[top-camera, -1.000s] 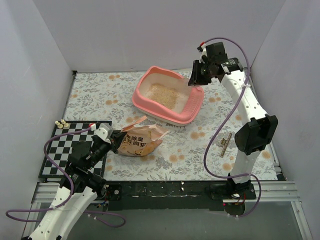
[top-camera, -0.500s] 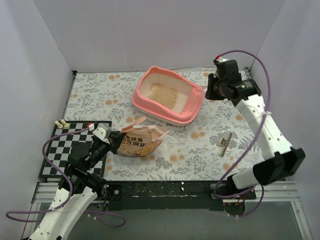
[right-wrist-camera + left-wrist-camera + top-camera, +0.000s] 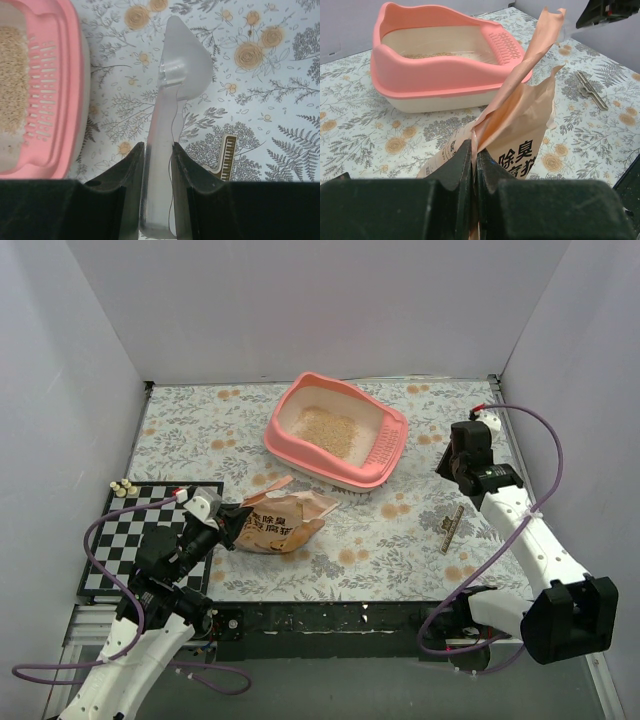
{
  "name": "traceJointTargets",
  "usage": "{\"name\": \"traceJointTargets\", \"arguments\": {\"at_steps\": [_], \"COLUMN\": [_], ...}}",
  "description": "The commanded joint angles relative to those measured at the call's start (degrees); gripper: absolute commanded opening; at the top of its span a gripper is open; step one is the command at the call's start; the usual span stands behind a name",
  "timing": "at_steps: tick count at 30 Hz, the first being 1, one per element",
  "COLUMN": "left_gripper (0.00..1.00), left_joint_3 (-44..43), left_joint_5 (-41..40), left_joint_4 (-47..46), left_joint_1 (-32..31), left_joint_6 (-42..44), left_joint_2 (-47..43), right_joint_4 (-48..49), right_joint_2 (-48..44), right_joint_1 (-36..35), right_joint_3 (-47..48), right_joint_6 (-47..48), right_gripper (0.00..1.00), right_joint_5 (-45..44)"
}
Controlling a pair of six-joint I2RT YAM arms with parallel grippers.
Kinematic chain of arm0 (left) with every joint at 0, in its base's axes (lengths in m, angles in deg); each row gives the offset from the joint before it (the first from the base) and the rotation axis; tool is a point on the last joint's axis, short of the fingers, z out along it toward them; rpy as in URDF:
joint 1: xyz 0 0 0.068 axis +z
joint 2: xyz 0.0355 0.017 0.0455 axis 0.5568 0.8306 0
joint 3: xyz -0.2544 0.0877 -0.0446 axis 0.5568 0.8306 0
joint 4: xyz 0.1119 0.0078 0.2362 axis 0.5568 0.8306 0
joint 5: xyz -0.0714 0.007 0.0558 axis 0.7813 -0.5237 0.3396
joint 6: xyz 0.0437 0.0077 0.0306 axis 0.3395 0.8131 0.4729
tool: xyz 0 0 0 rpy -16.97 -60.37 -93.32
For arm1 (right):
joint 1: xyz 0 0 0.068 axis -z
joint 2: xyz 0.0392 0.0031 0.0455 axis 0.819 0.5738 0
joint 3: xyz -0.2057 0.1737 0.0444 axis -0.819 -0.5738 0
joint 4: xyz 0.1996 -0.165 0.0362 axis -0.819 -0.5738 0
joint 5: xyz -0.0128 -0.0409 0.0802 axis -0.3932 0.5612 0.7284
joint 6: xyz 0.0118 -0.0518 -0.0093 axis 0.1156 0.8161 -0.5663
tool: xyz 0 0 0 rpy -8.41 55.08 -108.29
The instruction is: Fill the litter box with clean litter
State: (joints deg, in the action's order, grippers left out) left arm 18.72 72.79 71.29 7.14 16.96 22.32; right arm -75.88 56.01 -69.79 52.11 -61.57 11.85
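The pink litter box (image 3: 286,454) stands at the back middle, with tan clean litter (image 3: 325,430) on its cream base. It also shows in the left wrist view (image 3: 445,75) and the right wrist view (image 3: 67,75). An orange-tan bag (image 3: 280,522) lies in front of the litter box. My left gripper (image 3: 474,150) is shut on the bag's upright torn edge (image 3: 530,120). My right gripper (image 3: 159,147) is shut on the handle of a clear plastic scoop (image 3: 182,65). It hangs over the floral cloth to the right of the box (image 3: 455,462), and the scoop looks empty.
A thin gold comb-like strip (image 3: 449,528) lies on the cloth near the right arm, also in the right wrist view (image 3: 227,160). A chessboard mat (image 3: 140,535) with small pale pieces (image 3: 123,487) lies at the left. White walls enclose three sides.
My right arm has swung away from the litter box's right corner, moving right and nearer with the scoop. The left arm and bag have not moved.
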Motion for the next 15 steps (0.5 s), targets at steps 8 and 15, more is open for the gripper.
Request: {"name": "traceJointTargets", "arguments": {"at_steps": [8, 15], "left_gripper": [0.0, 0.0], "left_joint_3": [-2.6, -2.2], "left_joint_5": [3.5, 3.3], "left_joint_4": [-6.9, -7.2], "left_joint_1": [0.1, 0.0], "left_joint_6": [-0.6, -0.6], "left_joint_2": [0.4, 1.6], "right_joint_4": [15.3, 16.3], "right_joint_2": [5.2, 10.9], "right_joint_1": [5.4, 6.5], "right_joint_3": [-10.2, -10.6], "right_joint_6": [-5.0, -2.2], "right_gripper": [0.01, 0.25], "right_joint_5": [7.7, 9.0]}}
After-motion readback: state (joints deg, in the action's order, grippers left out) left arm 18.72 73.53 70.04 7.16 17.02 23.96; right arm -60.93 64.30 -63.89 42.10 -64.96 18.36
